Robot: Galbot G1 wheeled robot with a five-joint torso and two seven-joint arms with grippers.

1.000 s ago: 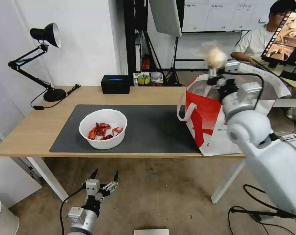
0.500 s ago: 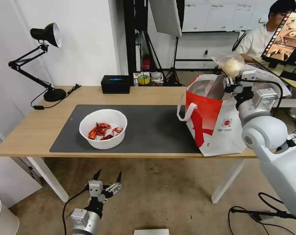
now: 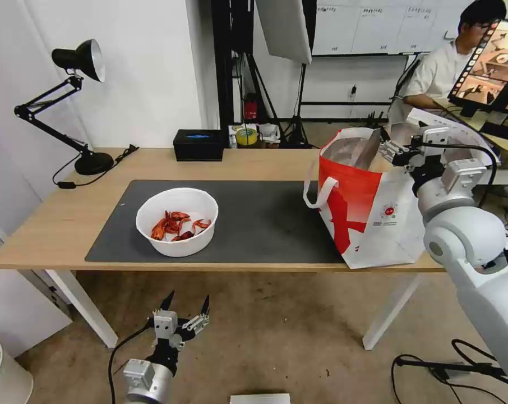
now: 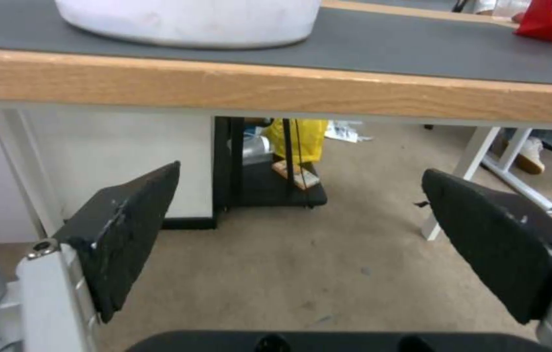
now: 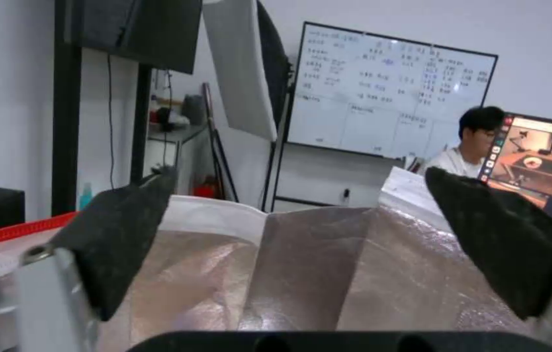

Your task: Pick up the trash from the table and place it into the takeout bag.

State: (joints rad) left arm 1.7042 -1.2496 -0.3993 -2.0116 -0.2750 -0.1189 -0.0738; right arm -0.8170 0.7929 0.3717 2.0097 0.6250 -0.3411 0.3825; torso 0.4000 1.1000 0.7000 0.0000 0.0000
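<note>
Change: knotted bag gone from right gripper (image 3: 389, 148), now spread over takeout bag (image 3: 372, 213).
Left gripper (image 3: 184, 310): spread, idle.
Bowl (image 3: 177, 221): stiff, light, spillable; grip rim.

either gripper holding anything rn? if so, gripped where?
Nothing held. Right gripper is open over the mouth of the red-and-white foil-lined takeout bag, nothing between its fingers. Left gripper is open below the light-wood table edge.

Wall: I see plain white behind the desk lamp (image 3: 69, 106).
Floor: I see beige concrete (image 3: 276, 331), scuffed.
Back of room: I see a whiteboard (image 5: 386, 93) and a black stand (image 3: 231, 62).
Corner: I see 1 white bin (image 3: 4, 373).
</note>
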